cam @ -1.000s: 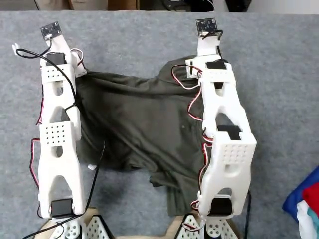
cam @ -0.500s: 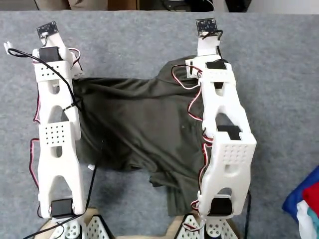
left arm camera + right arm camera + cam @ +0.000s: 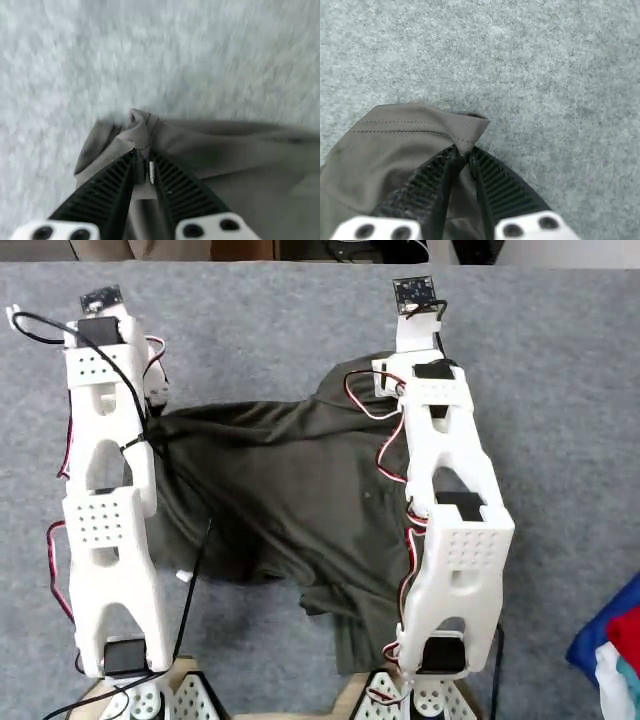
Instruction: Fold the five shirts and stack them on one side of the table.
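Your left pincer (image 3: 142, 159) has lifted its shirt (image 3: 290, 490) corner a little and drawn it back toward your base. Both pincers pinch shirt edges; the right pincer (image 3: 465, 156) holds the opposite corner, cloth spread between them.

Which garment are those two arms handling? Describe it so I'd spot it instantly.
On the grey felt table, between the two white arms, lies a dark olive-green shirt, pinched by the left gripper and right gripper. Unlike the blue, red and white cloth pile at the edge, it is plain.
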`<state>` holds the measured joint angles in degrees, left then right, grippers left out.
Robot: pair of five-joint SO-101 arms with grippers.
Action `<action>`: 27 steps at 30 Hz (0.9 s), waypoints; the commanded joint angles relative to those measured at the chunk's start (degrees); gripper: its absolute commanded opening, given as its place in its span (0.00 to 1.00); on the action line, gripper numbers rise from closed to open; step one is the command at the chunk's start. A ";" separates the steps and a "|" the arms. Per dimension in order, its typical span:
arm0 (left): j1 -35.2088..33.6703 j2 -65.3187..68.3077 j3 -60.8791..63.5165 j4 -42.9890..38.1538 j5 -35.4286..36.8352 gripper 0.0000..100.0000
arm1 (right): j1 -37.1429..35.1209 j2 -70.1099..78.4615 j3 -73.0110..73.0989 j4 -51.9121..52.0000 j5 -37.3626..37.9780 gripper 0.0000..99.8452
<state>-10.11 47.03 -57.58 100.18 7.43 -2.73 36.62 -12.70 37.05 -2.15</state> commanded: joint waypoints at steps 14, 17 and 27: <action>-2.11 -16.66 14.15 -9.67 8.00 0.02 | 0.84 -11.91 -6.20 7.12 -0.53 0.00; -2.64 -16.66 4.57 -9.67 11.16 0.02 | 0.48 -18.42 -6.46 9.14 -0.53 0.00; -2.37 -16.22 -30.68 0.35 11.69 0.02 | -0.13 -42.77 -6.29 8.97 -0.53 0.00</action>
<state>-11.87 34.81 -77.71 97.71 19.12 -2.64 3.12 -15.87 45.93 -2.15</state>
